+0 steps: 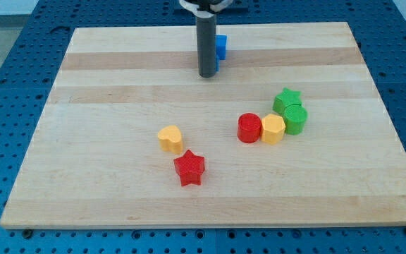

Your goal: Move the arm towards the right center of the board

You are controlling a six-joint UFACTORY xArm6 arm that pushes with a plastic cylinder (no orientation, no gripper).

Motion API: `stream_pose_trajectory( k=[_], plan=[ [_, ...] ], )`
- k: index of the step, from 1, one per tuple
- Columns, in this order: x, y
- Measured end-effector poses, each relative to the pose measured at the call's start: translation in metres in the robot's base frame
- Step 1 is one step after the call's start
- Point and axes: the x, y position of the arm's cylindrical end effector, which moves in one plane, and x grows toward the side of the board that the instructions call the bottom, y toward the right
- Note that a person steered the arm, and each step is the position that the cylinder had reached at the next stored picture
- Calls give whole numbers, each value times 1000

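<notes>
No claw on this rig, just my tip (208,75) at 12 o'clock on the wooden tabletop (104,176), touching the blue plastic block (221,47). Step barely started. Target, right centre at 3 o'clock, looks bare; sweep above the green plastic star block (286,99).

The dark rod stands upright near the top middle of the wooden board (118,85). My tip (207,75) rests just beside a blue block (221,46).

My tip (207,75) is seen near the top of the wooden board (118,190), touching a blue block (221,47) partly hidden behind the rod; the red star (189,168) lies well below.
</notes>
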Motion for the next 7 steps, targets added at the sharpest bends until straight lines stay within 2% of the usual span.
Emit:
stream_pose_trajectory(
  k=[2, 3, 4, 7],
  plan=[
    [-5, 22],
    [-5, 78],
    [-5, 159],
    [-3, 204]
  ],
)
